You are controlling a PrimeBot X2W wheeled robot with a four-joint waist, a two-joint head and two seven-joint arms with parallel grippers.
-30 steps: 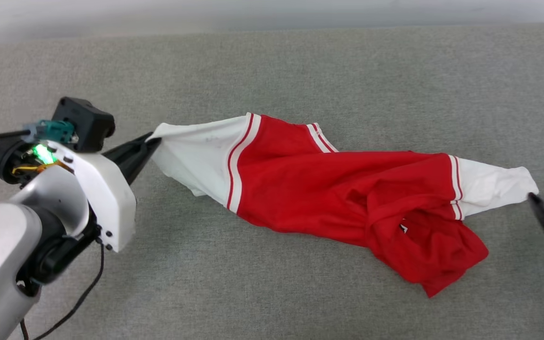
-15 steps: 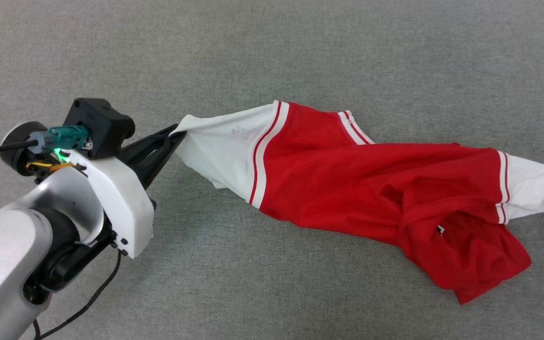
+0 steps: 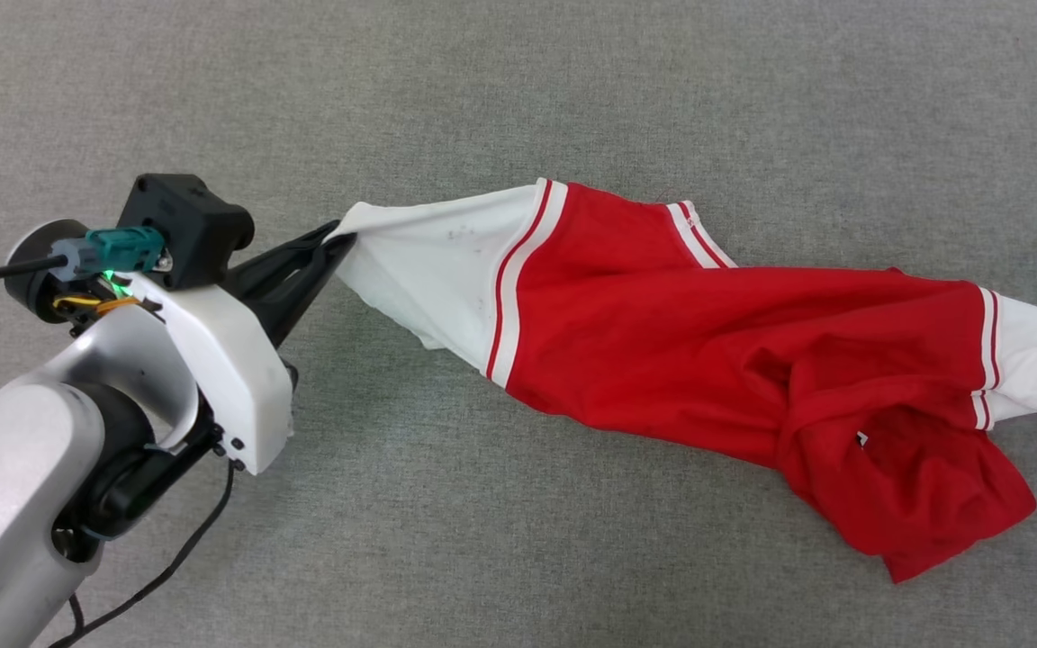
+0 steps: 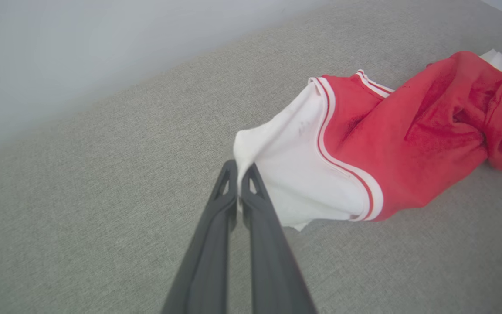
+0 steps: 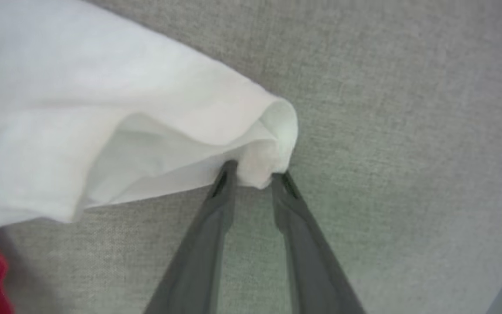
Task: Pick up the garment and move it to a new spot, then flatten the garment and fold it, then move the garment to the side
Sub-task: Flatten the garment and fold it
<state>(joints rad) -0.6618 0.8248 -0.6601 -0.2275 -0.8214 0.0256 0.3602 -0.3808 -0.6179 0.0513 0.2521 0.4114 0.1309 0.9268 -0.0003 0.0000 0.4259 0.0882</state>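
Red-white garment [image 3: 707, 351]: 1 | claws: 2 | left claw [image 4: 239, 166] pinching one sleeve | right claw [image 5: 254, 170] part-open astride other

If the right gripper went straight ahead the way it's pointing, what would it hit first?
The white sleeve of the garment: its bunched cuff end sits at the parted fingertips of the right gripper, so it would likely push into that cloth at once.

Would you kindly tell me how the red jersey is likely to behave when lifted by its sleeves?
The garment will probably sag limply: its middle lies bunched in folds. It seems light, since the left gripper holds a sleeve taut with a fingertip pinch alone.
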